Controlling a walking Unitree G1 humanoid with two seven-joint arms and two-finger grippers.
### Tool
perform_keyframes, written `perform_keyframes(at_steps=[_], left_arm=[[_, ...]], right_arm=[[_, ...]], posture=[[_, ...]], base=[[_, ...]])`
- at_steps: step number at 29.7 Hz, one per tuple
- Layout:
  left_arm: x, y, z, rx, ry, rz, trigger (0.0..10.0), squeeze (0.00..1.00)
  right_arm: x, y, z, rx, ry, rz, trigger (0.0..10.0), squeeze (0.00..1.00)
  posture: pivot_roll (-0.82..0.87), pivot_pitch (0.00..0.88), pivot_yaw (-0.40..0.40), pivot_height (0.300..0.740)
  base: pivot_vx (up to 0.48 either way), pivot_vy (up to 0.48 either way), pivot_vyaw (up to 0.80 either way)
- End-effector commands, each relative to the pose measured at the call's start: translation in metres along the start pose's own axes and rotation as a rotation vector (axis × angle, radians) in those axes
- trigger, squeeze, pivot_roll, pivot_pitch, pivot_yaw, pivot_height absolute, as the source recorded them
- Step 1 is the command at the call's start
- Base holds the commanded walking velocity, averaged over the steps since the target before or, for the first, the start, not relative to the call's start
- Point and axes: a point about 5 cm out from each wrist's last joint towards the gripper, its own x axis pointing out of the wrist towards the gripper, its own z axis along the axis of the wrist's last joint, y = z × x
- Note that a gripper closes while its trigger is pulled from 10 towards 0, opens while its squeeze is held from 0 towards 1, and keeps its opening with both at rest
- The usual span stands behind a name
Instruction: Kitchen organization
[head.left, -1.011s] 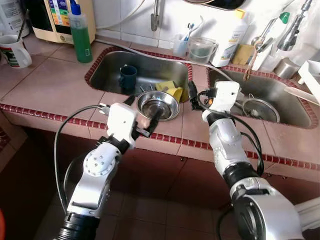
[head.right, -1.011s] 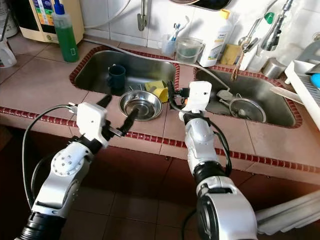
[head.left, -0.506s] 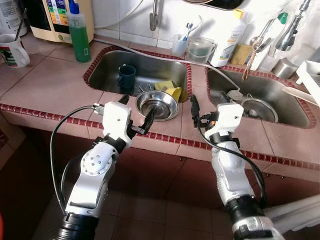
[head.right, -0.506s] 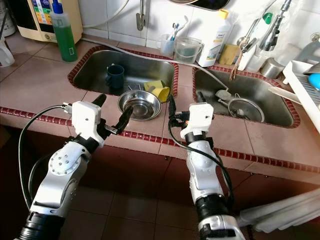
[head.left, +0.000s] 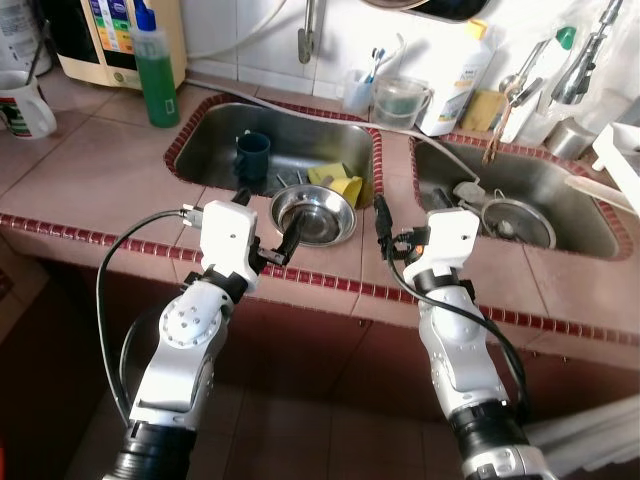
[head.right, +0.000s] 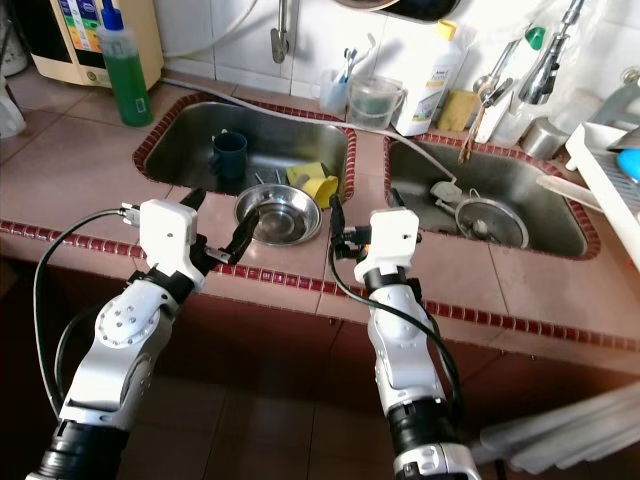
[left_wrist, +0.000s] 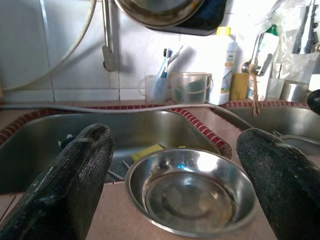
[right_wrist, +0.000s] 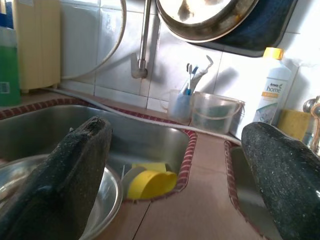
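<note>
Left tool (head.left: 263, 222) wide apart before steel bowl (head.left: 314, 212) on counter (head.left: 100, 170)

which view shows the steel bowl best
The left wrist view: the steel bowl sits whole between the open left gripper fingers. Both eye views show it from above, small, on the counter at the sink edge. The right wrist view catches part of its rim.

Two black fingers (right_wrist: 65, 180) spread wide apart frame a steel sink (right_wrist: 145, 135) edged in red tile. Inside the sink lies a yellow cup (right_wrist: 152, 184) on its side. A steel bowl (right_wrist: 100, 200) sits at the sink's near edge. Behind the sink stand a toothbrush cup (right_wrist: 180, 106), a clear container (right_wrist: 216, 113) and a white bottle (right_wrist: 270, 95).
</note>
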Motion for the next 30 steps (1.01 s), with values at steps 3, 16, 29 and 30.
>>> perform_keyframes(at_steps=[3, 16, 29, 30], left_arm=[[0.0023, -0.0024, 0.0003, -0.005, 0.006, -0.009, 10.0, 0.00], [0.0032, -0.0056, 0.0042, -0.013, -0.022, -0.018, 10.0, 0.00], [0.0055, -0.0043, 0.0051, -0.022, -0.020, -0.022, 10.0, 0.00], [0.0056, -0.0042, 0.0047, -0.024, -0.018, -0.022, 10.0, 0.00]], right_arm=[[0.0004, -0.0018, 0.0029, -0.005, 0.000, -0.010, 10.0, 0.00], [-0.0016, -0.0002, 0.0022, -0.011, 0.012, 0.001, 10.0, 0.00], [-0.0027, 0.0010, 0.0016, -0.011, 0.019, 0.009, 10.0, 0.00], [-0.0028, 0.0011, 0.0015, -0.011, 0.019, 0.009, 10.0, 0.00]], posture=[[-0.14, 0.104, -0.118, 0.740], [-0.14, 0.099, -0.116, 0.740], [-0.14, 0.086, -0.115, 0.740], [-0.14, 0.085, -0.114, 0.740]], base=[[0.304, 0.000, 0.00], [0.117, 0.000, 0.00], [0.000, 0.000, 0.00], [0.000, 0.000, 0.00]])
